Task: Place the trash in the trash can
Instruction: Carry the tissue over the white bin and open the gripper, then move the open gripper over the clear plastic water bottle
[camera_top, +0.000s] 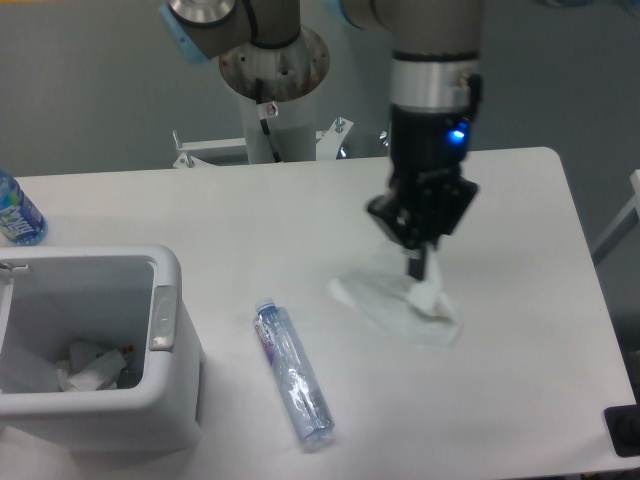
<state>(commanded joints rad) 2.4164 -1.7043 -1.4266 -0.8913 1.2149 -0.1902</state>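
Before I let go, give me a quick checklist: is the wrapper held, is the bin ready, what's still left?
1. Gripper up with wrapper: ok.
2. Fingers closed on wrapper: ok.
3. Trash can open, with room above the scraps inside: ok.
4. Path toward the can: slim bottle lies flat between, so stay clear above: ok.
5. Slim bottle binned: not ok.
6. Blue-tinted bottle standing apart at the table's edge: ok.

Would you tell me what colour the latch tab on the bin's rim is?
Grey, on the white trash can; the latch tab shows clearly in the camera view.
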